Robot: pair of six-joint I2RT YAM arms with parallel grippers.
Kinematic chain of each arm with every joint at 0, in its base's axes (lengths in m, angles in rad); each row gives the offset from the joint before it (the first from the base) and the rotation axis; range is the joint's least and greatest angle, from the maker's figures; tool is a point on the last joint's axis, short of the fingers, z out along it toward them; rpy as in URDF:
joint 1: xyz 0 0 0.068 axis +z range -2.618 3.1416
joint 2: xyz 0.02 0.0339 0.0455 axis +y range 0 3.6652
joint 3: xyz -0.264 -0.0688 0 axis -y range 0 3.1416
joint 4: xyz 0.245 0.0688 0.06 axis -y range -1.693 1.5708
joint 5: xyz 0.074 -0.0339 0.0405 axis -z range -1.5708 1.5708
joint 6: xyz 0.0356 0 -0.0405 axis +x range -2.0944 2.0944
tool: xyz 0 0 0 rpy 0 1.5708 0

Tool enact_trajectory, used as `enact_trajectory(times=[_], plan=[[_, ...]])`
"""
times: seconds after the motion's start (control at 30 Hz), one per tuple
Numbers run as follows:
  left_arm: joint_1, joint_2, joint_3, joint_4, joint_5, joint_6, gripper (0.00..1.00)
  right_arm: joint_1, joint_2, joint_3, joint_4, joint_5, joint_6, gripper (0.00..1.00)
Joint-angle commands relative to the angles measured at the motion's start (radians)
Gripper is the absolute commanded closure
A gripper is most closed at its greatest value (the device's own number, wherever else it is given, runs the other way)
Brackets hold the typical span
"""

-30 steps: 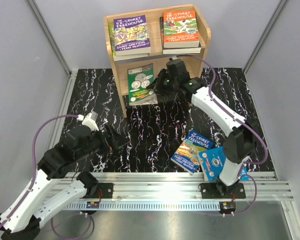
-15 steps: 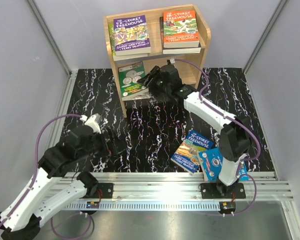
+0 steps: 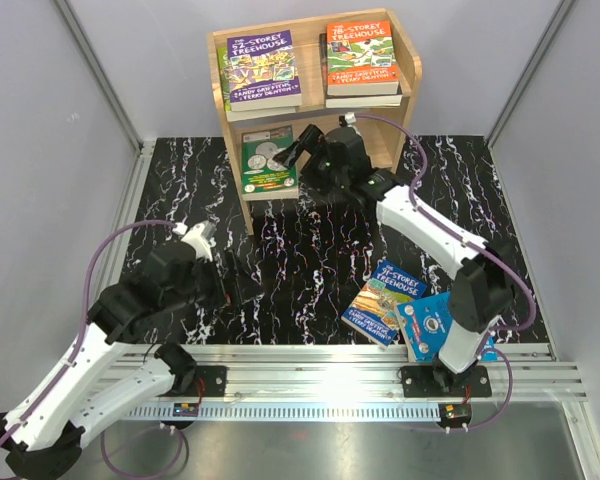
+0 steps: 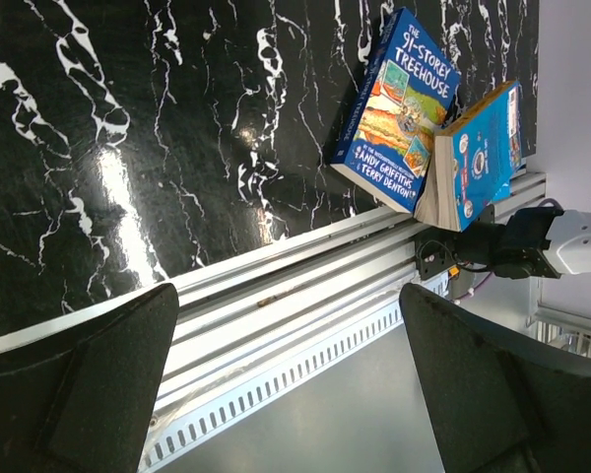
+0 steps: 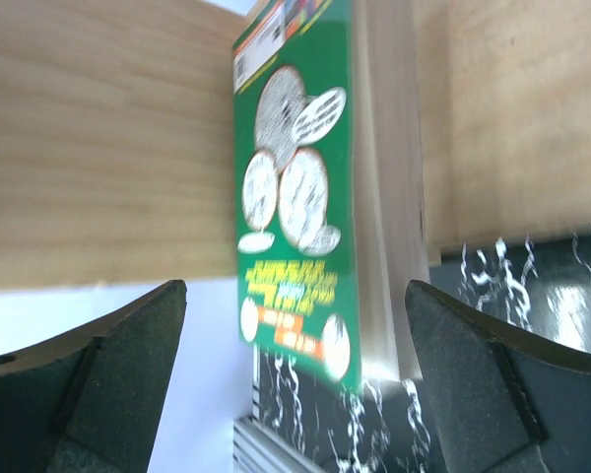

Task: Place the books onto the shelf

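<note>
In the lower tier of the shelf (image 3: 242,190), close to its left wall: the green coin book (image 3: 268,160), cover facing up. Just in front of the shelf, on either side of that book: the right fingers (image 5: 108,384), spread wide, a gap on both sides, no grip on it. On top of the shelf: a purple book (image 3: 262,68) and an orange book (image 3: 361,58), lying flat, side by side. Well away from the shelf, on the black surface (image 3: 300,260) near the right arm's base: a blue Treehouse book (image 3: 385,300), with a bright blue book (image 3: 435,325) touching it. Well away from the shelf on the other side: the left fingers (image 4: 98,394), wide open too, holding nothing.
</note>
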Motion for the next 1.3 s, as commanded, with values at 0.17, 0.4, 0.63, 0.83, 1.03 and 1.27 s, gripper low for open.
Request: enact_trajectory(times=[0.17, 0.4, 0.63, 0.83, 1.03, 1.27], plan=[[0.004, 0.051, -0.005, 0.111, 0.003, -0.028, 0.01, 0.015, -0.225, -0.113, -0.127, 0.071, -0.082, 0.0], [0.004, 0.122, 0.015, 0.17, -0.002, -0.038, 0.01, 0.009, -0.368, -0.173, -0.276, 0.082, -0.114, 0.0], [-0.061, 0.359, -0.009, 0.344, 0.112, 0.035, 0.01, -0.018, -0.632, -0.436, -0.72, 0.112, 0.013, 0.0], [-0.208, 0.659, 0.02, 0.546, 0.098, 0.003, 0.01, -0.149, -0.667, -0.614, -0.942, 0.115, 0.048, 0.0], [-0.285, 0.934, 0.147, 0.63, 0.151, -0.041, 0.01, -0.523, -0.615, -0.681, -0.871, 0.029, -0.16, 0.0], [-0.323, 0.978, 0.156, 0.691, 0.191, -0.127, 0.01, -0.644, -0.344, -0.619, -0.709, 0.019, -0.268, 0.0]])
